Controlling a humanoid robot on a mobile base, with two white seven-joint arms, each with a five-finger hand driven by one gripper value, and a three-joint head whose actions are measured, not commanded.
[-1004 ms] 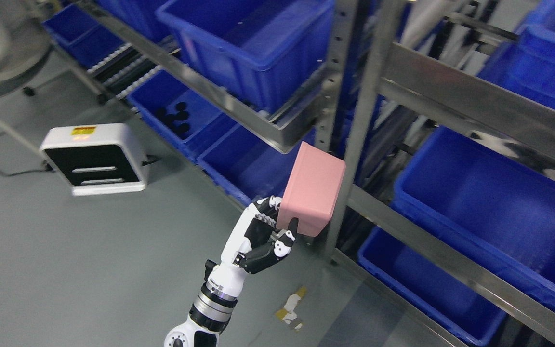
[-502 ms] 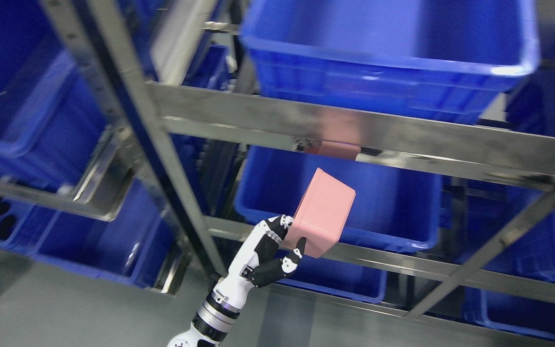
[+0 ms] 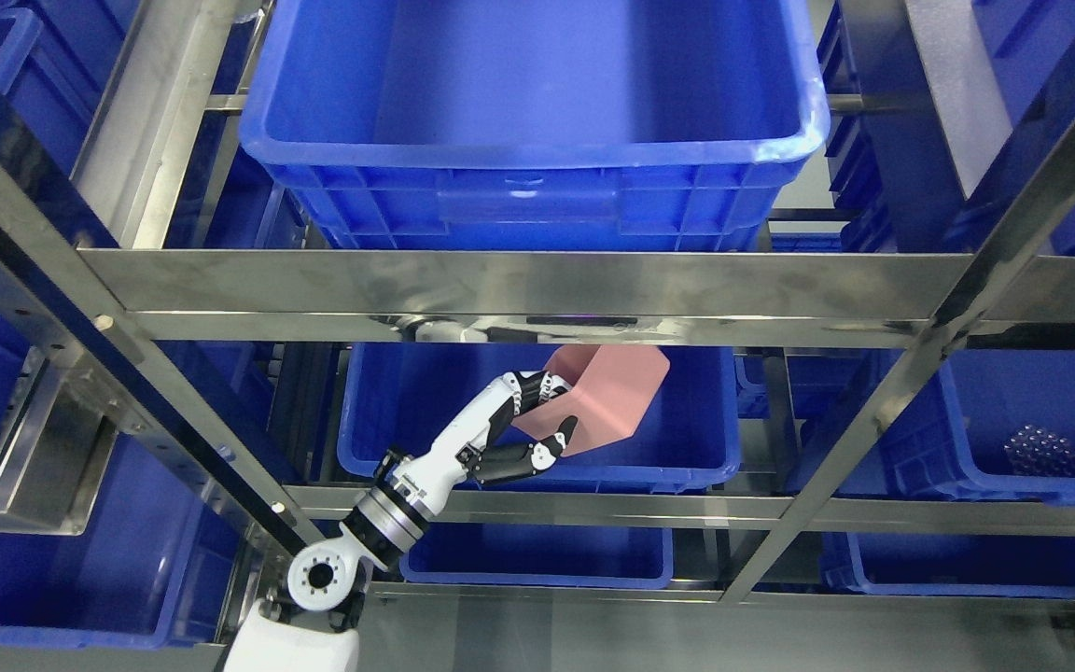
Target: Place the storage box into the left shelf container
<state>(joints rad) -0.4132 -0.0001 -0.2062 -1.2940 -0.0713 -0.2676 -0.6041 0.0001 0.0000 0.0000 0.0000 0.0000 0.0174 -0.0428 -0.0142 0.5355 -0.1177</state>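
Head view. Left hand (image 3: 523,425), white shell with black finger joints, grips the box (image 3: 601,397): fingers curled over its near left edge, thumb pressed against its lower face. The box is pink, smooth matte plastic, rectangular with rounded corners, held tilted. It sits inside the opening of the middle bin (image 3: 687,439), above the bin's floor; its upper edge is hidden behind the steel rail (image 3: 537,289). Contact with the bin floor cannot be told. The bin is glossy blue moulded plastic, rectangular with a rolled rim. Above the rail stands a larger blue bin (image 3: 537,177) with ribbed front wall. To the right of the middle bin, another bin (image 3: 1041,439) holds small dark round pieces (image 3: 1041,450). Rack members are bright brushed steel.
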